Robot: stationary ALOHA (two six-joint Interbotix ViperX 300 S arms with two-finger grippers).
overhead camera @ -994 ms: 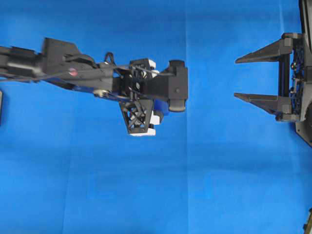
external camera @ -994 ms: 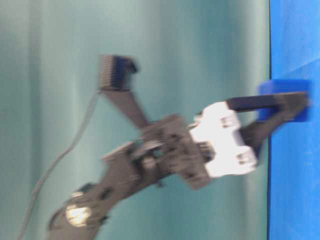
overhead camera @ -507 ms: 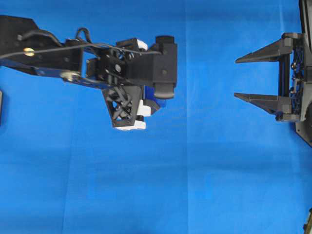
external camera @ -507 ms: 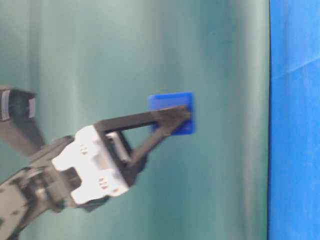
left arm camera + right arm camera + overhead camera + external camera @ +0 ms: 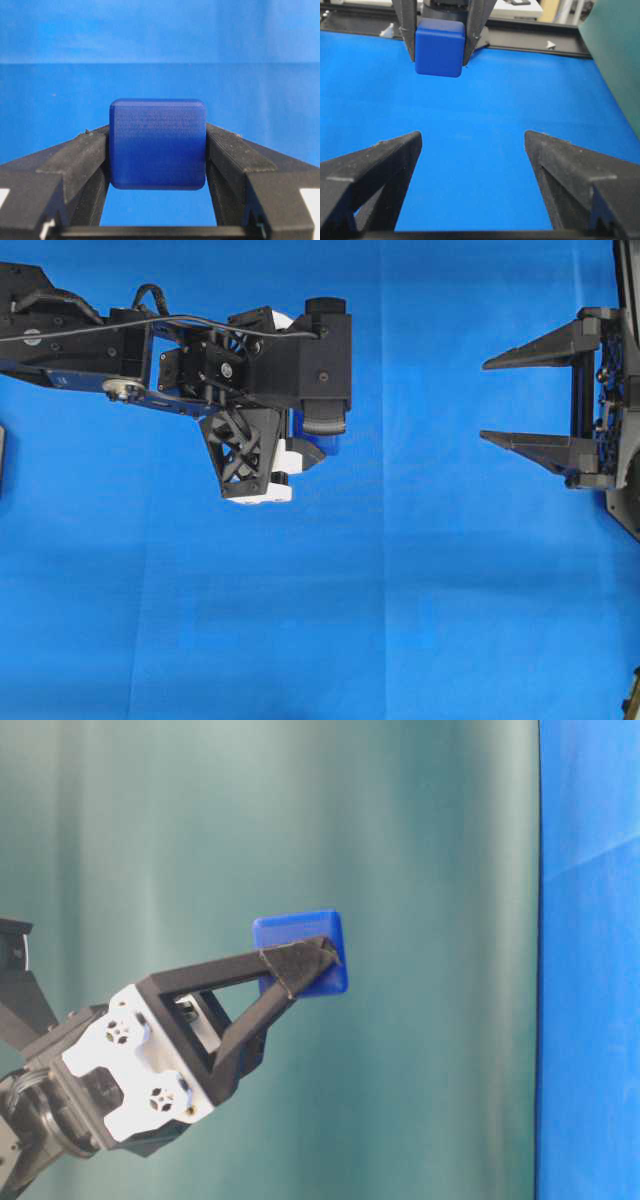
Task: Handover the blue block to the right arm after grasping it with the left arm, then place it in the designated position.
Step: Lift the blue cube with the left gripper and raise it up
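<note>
The blue block (image 5: 157, 145) is a small dark-blue cube pinched between the two black fingers of my left gripper (image 5: 157, 137), which is shut on its sides. In the table-level view the block (image 5: 298, 932) hangs well clear of the blue cloth, at the fingertips (image 5: 318, 958). In the overhead view the left arm (image 5: 250, 370) partly covers the block. My right gripper (image 5: 484, 400) waits at the right edge, open, its fingers pointing left. Its wrist view shows the block (image 5: 440, 47) ahead, beyond the open right gripper (image 5: 472, 135). No marked designated position shows.
Bright blue cloth (image 5: 400, 620) covers the table. A green backdrop (image 5: 430, 870) stands behind it. A black frame rail (image 5: 535, 35) runs along the far table edge. Dark objects touch the overhead view's left edge (image 5: 2, 460) and lower right corner (image 5: 634, 695).
My left gripper has lifted the block off the cloth and kept rising, and the arm has drawn slightly left in the overhead view. The right gripper has not moved.
</note>
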